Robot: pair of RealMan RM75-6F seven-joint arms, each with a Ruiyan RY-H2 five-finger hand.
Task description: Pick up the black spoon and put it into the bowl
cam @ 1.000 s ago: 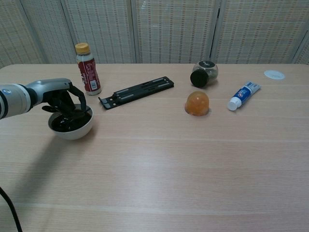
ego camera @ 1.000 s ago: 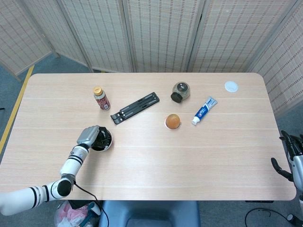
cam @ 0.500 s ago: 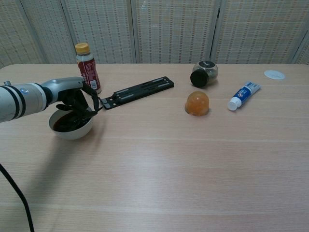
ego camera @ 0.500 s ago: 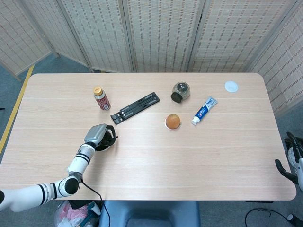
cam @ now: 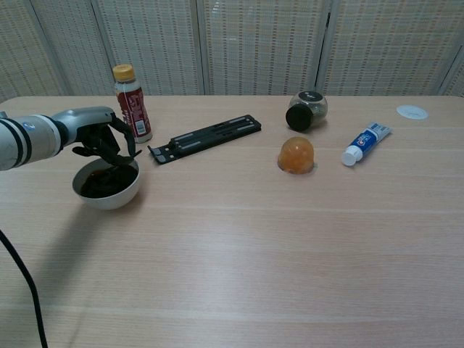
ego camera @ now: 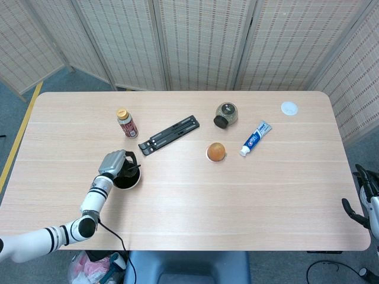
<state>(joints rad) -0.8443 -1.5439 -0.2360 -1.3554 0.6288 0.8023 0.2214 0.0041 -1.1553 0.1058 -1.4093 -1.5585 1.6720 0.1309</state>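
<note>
The left hand hangs just over the white bowl, with its dark fingers curled down toward the dark inside, and the pictures do not show whether it holds anything. The black spoon can be picked out by its handle, which sticks up out of the dark bowl by the left hand's fingers. Behind the bowl stands a small bottle, a flat black stand lies to the bowl's right, and the right hand waits far from the bowl, off the table's edge, with fingers apart and nothing in it.
</note>
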